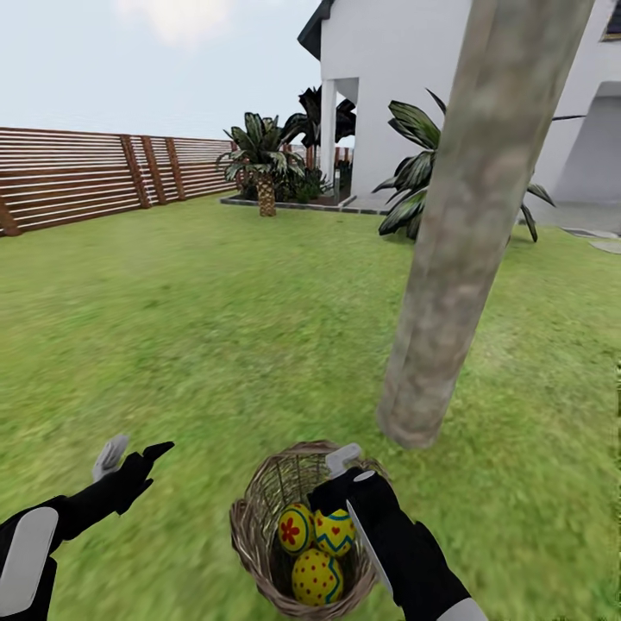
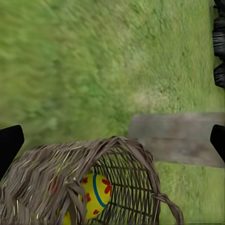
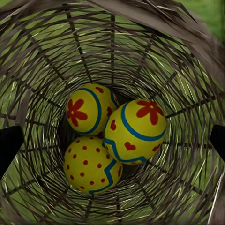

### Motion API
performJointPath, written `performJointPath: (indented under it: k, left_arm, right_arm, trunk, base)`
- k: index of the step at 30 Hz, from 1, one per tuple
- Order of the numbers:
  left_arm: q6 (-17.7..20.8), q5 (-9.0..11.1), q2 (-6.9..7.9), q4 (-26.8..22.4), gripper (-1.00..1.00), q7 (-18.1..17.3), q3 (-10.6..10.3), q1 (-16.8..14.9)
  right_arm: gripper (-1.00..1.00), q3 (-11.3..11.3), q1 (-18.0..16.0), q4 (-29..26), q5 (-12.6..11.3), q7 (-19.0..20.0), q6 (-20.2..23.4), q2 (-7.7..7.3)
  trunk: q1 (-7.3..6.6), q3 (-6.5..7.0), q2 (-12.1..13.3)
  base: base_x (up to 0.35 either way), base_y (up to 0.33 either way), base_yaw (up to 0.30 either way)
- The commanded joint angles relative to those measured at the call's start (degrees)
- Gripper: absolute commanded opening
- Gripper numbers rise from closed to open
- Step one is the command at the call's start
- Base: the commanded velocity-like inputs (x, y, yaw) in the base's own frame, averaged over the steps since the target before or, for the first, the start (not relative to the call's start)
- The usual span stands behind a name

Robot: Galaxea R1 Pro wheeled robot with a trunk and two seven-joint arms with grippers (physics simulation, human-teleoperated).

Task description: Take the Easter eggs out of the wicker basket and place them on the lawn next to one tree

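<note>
Eggs (image 1: 317,542) sit closest of all, three of them bunched on the floor of the basket (image 1: 252,517), which rests on the lawn (image 1: 198,345) right in front of the robot. In the right wrist view they lie dead ahead along the finger line: one flowered egg (image 3: 87,108), another flowered egg (image 3: 136,131) against it, and a dotted egg (image 3: 92,165) touching both.

Right gripper (image 1: 347,472) hangs at the basket's mouth over the far rim, jaws spread wide (the dark fingertips stand at either edge of its wrist view with all three eggs between them), holding nothing. So the reach is straight in along the basket's axis, and the right arm is plainly the nearer one; the weave on either side probably leaves little room for the fingers.

Left gripper (image 1: 131,454) hovers off to the left over bare grass, also parted and empty, looking at the basket (image 2: 93,183) from the side.

Just beyond the basket stands the tree (image 1: 466,216), its foot on the grass close behind and to the right, so the drop spot looks a short carry away. Further back run the fence (image 1: 103,177) and the house (image 1: 397,86).
</note>
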Motion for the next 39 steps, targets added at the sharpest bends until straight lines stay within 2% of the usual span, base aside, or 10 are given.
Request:
performJointPath:
  k: [1,15,19,20,26,33,39]
  left_arm:
    - [0.27,0.50,0.00,-0.01,1.00,0.35,0.07,-0.03]
    - [0.27,0.48,-0.02,-0.05,1.00,0.35,0.07,-0.03]
    - [0.27,0.48,-0.08,-0.07,1.00,0.35,0.07,-0.03]
    - [0.27,0.48,-0.08,-0.07,1.00,0.35,0.07,-0.03]
    - [0.27,0.48,-0.04,-0.07,1.00,0.35,0.06,-0.03]
    - [0.27,0.48,-0.07,-0.06,1.00,0.35,-0.01,-0.03]
    - [0.27,0.48,-0.08,-0.07,1.00,0.35,-0.02,-0.03]
  right_arm:
    - [1.00,-0.02,-0.05,-0.05,0.61,0.51,0.28,0.02]
    - [1.00,-0.02,-0.03,0.13,0.58,0.46,0.28,0.02]
    - [1.00,0.04,-0.04,1.80,0.59,-1.73,0.24,0.07]
    - [1.00,0.05,-0.03,2.69,0.45,-3.25,0.22,0.09]
    - [1.00,0.07,-0.05,3.86,-1.17,-7.12,0.19,0.11]
    - [1.00,0.07,-0.05,3.99,-1.42,-7.99,0.12,0.11]
    - [1.00,0.07,-0.06,3.99,-1.41,-8.01,0.05,0.11]
  trunk:
    - [-0.01,0.02,-0.02]
    - [-0.01,0.86,-0.02]
    - [-0.01,0.88,-0.02]
    - [-0.01,0.88,-0.02]
    - [-0.01,0.88,-0.02]
    - [1.53,-0.37,-2.83]
    - [1.75,-0.55,-3.23]
  base:
    - [0.000,0.250,-0.205]
    - [0.000,0.253,-0.182]
    - [0.000,0.016,-0.014]
    - [0.000,0.004,-0.004]
    - [0.000,0.001,-0.001]
    - [0.000,0.000,0.000]
    - [0.000,0.000,0.000]
